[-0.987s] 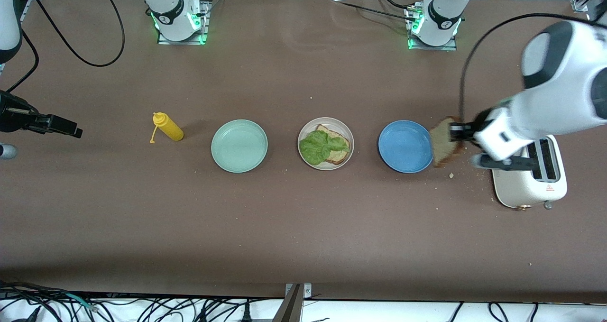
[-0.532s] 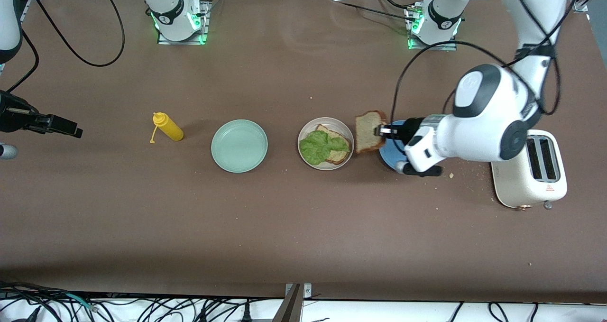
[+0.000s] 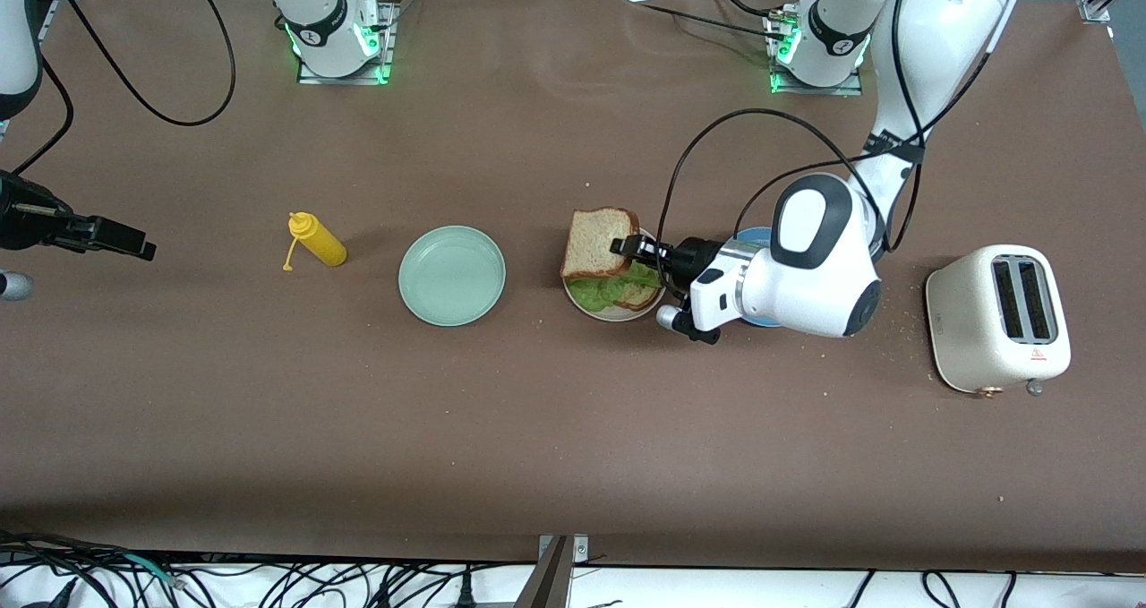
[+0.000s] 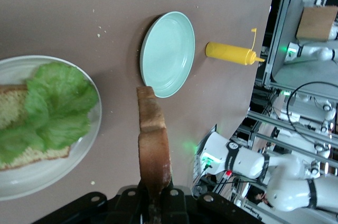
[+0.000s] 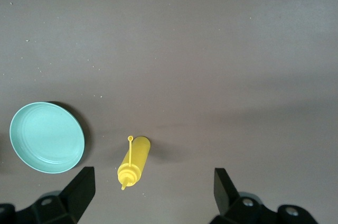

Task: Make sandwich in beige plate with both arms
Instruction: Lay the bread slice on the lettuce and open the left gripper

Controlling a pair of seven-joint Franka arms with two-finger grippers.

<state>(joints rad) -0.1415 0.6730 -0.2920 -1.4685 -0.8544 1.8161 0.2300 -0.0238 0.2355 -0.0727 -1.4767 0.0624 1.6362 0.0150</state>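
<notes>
The beige plate (image 3: 616,315) holds one slice of toasted bread (image 3: 637,296) with a green lettuce leaf (image 3: 607,289) lying on it. My left gripper (image 3: 628,250) is shut on the crust edge of a second bread slice (image 3: 598,242). It holds that slice over the plate's edge toward the robot bases. In the left wrist view the held slice (image 4: 153,145) runs edge-on out of the left gripper (image 4: 156,203), beside the lettuce (image 4: 53,108) and the plate (image 4: 31,184). My right gripper (image 3: 125,243) waits at the right arm's end of the table, open and holding nothing (image 5: 153,184).
A mint green plate (image 3: 452,275) and a standing yellow squeeze bottle (image 3: 318,239) sit toward the right arm's end. The blue plate (image 3: 757,233) is mostly hidden under the left arm. A cream toaster (image 3: 998,317) stands toward the left arm's end, with crumbs (image 3: 895,335) around it.
The left arm has carried the bread slice from beside the toaster, over the blue plate, to above the beige plate. The right arm has not moved.
</notes>
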